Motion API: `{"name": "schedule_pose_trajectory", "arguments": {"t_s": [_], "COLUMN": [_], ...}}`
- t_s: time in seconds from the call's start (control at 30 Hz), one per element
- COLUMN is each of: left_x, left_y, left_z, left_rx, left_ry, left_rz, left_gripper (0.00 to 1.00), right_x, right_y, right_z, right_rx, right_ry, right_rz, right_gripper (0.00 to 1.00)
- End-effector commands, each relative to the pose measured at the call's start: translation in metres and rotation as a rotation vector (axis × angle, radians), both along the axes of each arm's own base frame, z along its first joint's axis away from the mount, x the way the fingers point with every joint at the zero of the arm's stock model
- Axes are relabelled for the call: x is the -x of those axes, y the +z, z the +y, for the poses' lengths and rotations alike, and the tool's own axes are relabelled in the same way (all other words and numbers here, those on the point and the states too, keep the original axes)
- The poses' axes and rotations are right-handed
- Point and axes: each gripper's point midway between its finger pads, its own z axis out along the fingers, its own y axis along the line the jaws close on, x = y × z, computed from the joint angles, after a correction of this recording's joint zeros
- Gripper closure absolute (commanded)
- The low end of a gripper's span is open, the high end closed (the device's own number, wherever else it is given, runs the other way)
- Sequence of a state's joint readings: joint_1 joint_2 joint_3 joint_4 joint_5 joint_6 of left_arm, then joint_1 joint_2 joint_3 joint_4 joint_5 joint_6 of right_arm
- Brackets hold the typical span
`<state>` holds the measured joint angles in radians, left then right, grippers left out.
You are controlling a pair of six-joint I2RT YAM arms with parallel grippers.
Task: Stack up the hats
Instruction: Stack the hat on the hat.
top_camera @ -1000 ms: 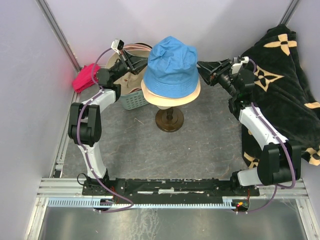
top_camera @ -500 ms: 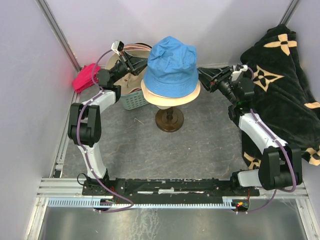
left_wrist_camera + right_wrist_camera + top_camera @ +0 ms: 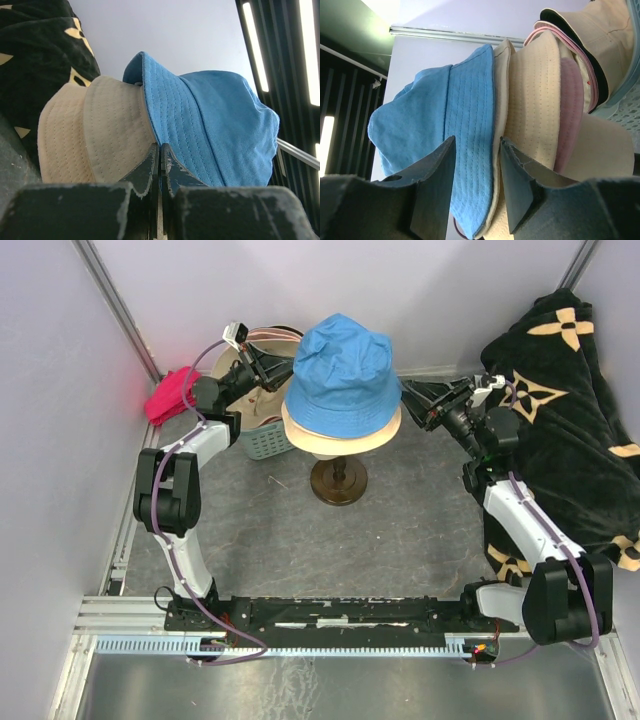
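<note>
A blue hat (image 3: 343,360) sits on top of a cream hat (image 3: 340,432) on a stand in the middle of the table. My left gripper (image 3: 283,370) is shut at the stack's left side. In the left wrist view its tips (image 3: 160,148) meet where the blue hat's (image 3: 220,130) brim joins the cream hat (image 3: 95,135); I cannot tell if fabric is pinched. My right gripper (image 3: 408,396) stands open just right of the stack. The right wrist view shows the blue hat's (image 3: 420,125) brim beyond the gap of that gripper (image 3: 477,140).
A pale basket (image 3: 262,444) behind the left gripper holds more hats, tan (image 3: 600,25), pink-edged and black. A magenta cloth (image 3: 170,392) lies at the far left. A large black cloth with beige flowers (image 3: 565,390) covers the right side. The stand's round wooden base (image 3: 338,481) rests mid-table.
My right arm has moved slightly nearer, its open gripper still at the hat's brim. The left arm and the hats have stayed put.
</note>
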<state>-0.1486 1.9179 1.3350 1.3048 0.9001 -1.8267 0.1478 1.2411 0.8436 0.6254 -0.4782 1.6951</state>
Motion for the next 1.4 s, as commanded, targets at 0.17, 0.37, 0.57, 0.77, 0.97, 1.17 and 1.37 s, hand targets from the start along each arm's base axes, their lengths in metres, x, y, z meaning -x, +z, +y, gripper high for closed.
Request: {"name": "schedule_pose_trajectory", "arguments": {"t_s": [0.17,0.37,0.57,0.77,0.97,1.17,1.37], "left_x": [0.011,0.012,0.012,0.014,0.016,0.018,0.020], "left_y": [0.002,0.001,-0.002,-0.005,-0.012,-0.025,-0.047], "left_z": [-0.003,-0.004,-0.007,-0.012,-0.011,-0.009,-0.008], "left_rx": [-0.058,-0.061,-0.066,-0.074,-0.081,-0.072,-0.096], "left_ry": [-0.012,-0.014,-0.020,-0.030,-0.025,-0.004,0.031], "left_rz": [-0.060,-0.063,-0.061,-0.059,-0.049,-0.024,0.010], "left_gripper": [0.97,0.97,0.97,0.97,0.97,0.97,0.97], "right_x": [0.030,0.030,0.024,0.020,0.018,0.019,0.019], "right_y": [0.025,0.021,0.020,0.021,0.012,-0.001,-0.031], "right_z": [0.000,0.003,0.020,0.033,0.030,0.030,0.028], "right_rx": [-0.015,-0.010,-0.012,-0.011,-0.010,0.012,0.043], "right_ry": [0.031,0.048,0.084,0.110,0.084,0.084,0.073], "right_rz": [-0.105,-0.101,-0.112,-0.121,-0.104,-0.074,0.008], "right_gripper": [0.52,0.51,0.51,0.54,0.82,0.98,0.98]}}
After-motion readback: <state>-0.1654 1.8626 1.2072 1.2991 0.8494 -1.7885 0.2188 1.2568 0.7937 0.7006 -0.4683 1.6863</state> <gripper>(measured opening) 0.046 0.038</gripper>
